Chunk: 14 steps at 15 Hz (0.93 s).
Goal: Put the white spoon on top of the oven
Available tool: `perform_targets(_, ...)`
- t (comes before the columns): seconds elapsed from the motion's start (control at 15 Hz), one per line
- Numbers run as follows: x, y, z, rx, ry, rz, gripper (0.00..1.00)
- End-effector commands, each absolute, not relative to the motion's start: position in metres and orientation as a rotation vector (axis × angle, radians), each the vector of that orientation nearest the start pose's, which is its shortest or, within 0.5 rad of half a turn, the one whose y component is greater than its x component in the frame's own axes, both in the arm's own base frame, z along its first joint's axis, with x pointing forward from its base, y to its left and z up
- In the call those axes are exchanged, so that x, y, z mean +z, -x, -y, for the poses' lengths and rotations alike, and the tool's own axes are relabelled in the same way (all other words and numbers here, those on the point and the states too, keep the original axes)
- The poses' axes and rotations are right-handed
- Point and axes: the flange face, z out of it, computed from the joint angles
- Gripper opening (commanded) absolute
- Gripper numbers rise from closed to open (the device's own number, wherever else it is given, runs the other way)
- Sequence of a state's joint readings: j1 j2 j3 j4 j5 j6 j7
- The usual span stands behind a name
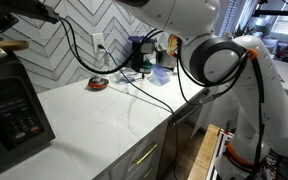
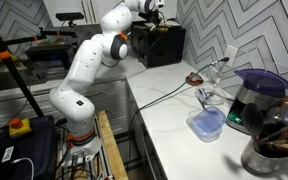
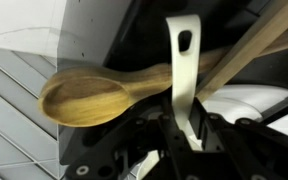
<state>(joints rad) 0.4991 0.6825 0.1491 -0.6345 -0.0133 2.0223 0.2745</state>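
In the wrist view my gripper (image 3: 184, 138) is shut on the handle of the white spoon (image 3: 181, 70), which stands upright between the fingers; its bowl is hidden. A wooden spoon (image 3: 94, 95) lies right behind it. In both exterior views the arm reaches over the top of the black oven (image 1: 9, 110) (image 2: 160, 45). The gripper (image 2: 154, 12) hangs just above the oven's top; in an exterior view it is mostly cut off by the upper edge (image 1: 19, 10). Wooden utensils (image 1: 4, 46) rest on the oven top.
A red dish (image 1: 98, 84) (image 2: 194, 78) sits on the white counter by the wall. A dark coffee machine (image 2: 254, 100), a blue container (image 2: 206, 122) and a pot of utensils (image 2: 274, 150) stand further along. Cables run across the counter (image 1: 134, 95).
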Motion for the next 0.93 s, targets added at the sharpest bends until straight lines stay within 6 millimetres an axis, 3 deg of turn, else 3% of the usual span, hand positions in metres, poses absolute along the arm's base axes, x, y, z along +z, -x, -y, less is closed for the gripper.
perform_targets(0.0, 0.673, -0.636, -0.409, -0.825, 2.582, 0.367, 0.54)
perform_targets(0.2, 0.697, -0.628, -0.407, -0.914, 2.551, 0.375, 0.78)
perform_targets(0.4, 0.736, -0.614, -0.397, -1.046, 2.514, 0.371, 0.99)
perform_targets(0.67, 0.797, -0.597, -0.362, -1.356, 2.532, 0.240, 1.00)
perform_targets(0.8, 0.809, -0.598, -0.349, -1.493, 2.534, 0.174, 1.00)
perform_targets(0.87, 0.805, -0.598, -0.354, -1.401, 2.520, 0.238, 1.00)
